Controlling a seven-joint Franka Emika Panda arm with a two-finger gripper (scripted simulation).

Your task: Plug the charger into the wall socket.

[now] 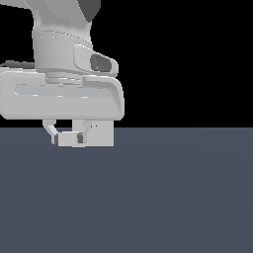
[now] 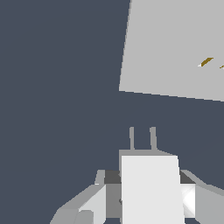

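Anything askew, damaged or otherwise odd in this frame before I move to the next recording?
Nothing looks damaged. One thing stands out: in the wrist view the charger, gripped in the hand, has its two prongs pointing past the wall socket. The socket's holes lie well off to one side of the prongs' line, so the two are not yet aligned.

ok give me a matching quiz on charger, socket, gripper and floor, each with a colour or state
Things:
1. charger
2. socket
3. gripper
4. floor

Descriptions:
A. dark blue-grey, flat
B. pale grey plate, two yellowish holes
C. white block, two prongs pointing towards the plate
D. shut on the block from both sides

Pairs: 1-C, 2-B, 3-D, 4-A
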